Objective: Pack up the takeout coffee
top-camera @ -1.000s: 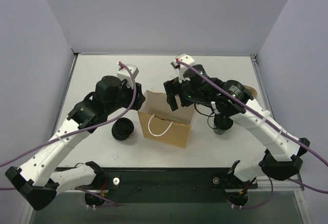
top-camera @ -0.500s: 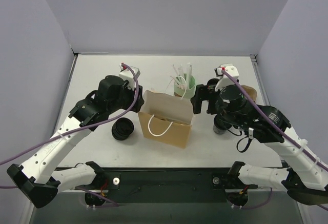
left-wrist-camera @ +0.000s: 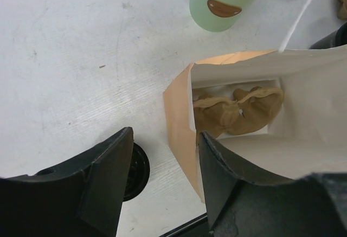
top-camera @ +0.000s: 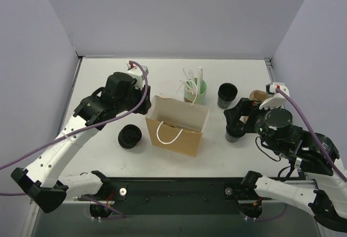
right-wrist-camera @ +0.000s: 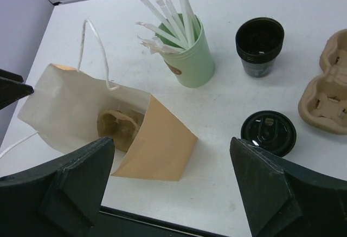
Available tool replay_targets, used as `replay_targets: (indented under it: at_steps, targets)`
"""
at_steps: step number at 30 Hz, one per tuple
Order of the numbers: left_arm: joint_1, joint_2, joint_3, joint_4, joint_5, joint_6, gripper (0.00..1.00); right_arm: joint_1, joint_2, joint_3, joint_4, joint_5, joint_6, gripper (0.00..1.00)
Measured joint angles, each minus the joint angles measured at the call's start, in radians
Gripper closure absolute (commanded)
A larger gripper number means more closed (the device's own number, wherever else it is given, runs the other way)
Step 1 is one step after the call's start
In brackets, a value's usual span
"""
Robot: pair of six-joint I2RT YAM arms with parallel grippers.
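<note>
Standing open on the table [top-camera: 103,79], the bag [top-camera: 176,126] marks the middle of the scene. The coffee [right-wrist-camera: 268,133] is outside the bag, to its right and clearly apart from it, upright with its lid on.

The right gripper [right-wrist-camera: 171,145] hangs above the table to the right of the bag, close over the coffee. Its fingers are spread wide and nothing is between them.

The left gripper [left-wrist-camera: 165,136] hovers over the bag's left end with its fingers partly spread. One finger is outside the bag's left wall and the other is over the bag's mouth. The wall's edge lies between them without being pinched, and this gripper holds nothing.

Inside the bag lies a brown pulp carrier [left-wrist-camera: 238,109]. Just behind the bag stands the green cup [top-camera: 195,91] full of straws. Behind the bag and to its right is an open black cup [top-camera: 227,95], with a pulp tray [right-wrist-camera: 331,85] farther right. Near the bag's left side sits the lid stack [top-camera: 130,136].
</note>
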Motion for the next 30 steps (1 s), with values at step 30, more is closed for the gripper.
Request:
replay_targets:
  at_steps: [30]
  targets:
    - [0.000,0.157,-0.012,0.098,-0.008,0.001,0.78,0.001,0.250,0.061,-0.254,-0.029,0.251,0.12]
